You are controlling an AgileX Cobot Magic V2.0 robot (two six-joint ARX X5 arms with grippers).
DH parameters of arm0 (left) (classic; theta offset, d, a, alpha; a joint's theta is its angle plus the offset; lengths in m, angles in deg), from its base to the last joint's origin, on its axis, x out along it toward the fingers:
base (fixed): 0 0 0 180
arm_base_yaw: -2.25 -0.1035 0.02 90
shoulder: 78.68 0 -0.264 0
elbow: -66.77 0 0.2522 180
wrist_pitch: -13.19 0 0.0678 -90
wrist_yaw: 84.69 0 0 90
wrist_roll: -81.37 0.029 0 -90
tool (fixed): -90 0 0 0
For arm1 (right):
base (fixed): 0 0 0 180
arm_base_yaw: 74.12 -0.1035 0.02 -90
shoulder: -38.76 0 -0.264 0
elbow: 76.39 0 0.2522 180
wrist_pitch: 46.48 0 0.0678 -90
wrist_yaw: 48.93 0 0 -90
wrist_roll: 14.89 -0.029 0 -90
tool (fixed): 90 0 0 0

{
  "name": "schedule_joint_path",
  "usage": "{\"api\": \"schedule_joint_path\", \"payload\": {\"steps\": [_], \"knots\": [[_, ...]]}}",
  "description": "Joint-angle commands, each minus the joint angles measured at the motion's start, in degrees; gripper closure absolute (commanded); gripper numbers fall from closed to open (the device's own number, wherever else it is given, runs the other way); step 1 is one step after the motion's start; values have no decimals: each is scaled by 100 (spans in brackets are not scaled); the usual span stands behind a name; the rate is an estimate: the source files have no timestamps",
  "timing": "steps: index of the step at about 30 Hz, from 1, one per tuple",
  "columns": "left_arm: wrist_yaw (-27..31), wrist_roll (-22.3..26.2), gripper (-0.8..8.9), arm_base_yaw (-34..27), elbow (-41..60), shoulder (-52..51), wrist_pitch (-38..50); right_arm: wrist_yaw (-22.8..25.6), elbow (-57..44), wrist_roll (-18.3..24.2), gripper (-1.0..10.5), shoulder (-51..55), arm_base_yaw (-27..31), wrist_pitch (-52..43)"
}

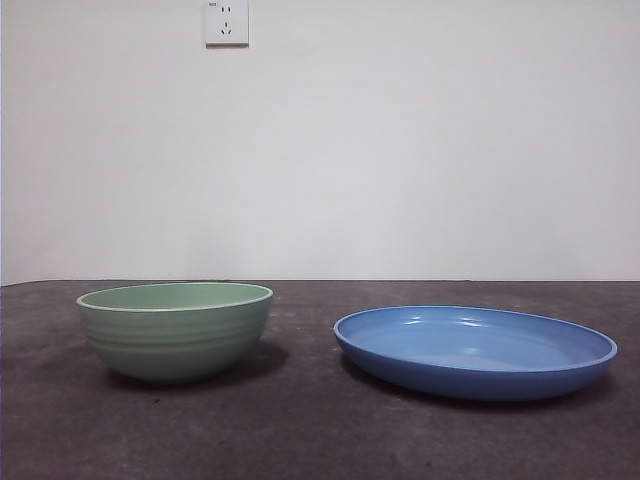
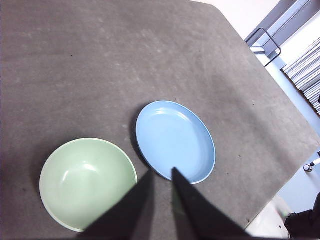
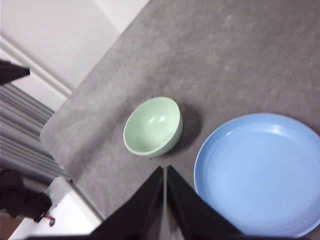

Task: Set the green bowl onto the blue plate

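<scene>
The left gripper (image 2: pixel 162 175) hangs high above the table (image 2: pixel 100 60), its two black jaws a narrow gap apart and holding nothing; under their tips lie the gap between the two dishes and the near edges of both. The right gripper (image 3: pixel 164 172) also hangs high and holds nothing, its jaws drawn together with only a thin slit between the tips, over bare table between the dishes. Neither arm shows in the front view.

The green bowl (image 1: pixel 175 330) stands upright on the dark grey table, on the left in the front view, with nothing inside it and faint ridges around its outside. The blue plate (image 1: pixel 475 352) lies flat to its right, wider and much lower than the bowl, also with nothing in it. The two are near each other but apart, with a strip of bare table between them. Both sit toward the near part of the table.

Behind the table's far edge rises a plain white wall (image 1: pixel 400 150) with a white socket (image 1: pixel 226 22) high up, left of centre.
</scene>
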Motion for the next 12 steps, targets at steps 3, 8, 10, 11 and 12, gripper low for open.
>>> {"api": "schedule_joint_path", "payload": {"steps": [3,8,10,11,12], "knots": [[-20,101,563,15,-140,101,50,-7,109,229,941,-63,-26,87],[-20,98,283,15,-140,166,17,-2,109,234,806,-61,-26,105],[-20,98,215,15,-140,170,15,4,109,236,645,-61,-26,105],[-17,101,197,15,-140,177,15,4,109,236,545,-61,-24,105],[-17,98,187,15,-140,177,15,4,109,236,481,-61,-26,105]]}}
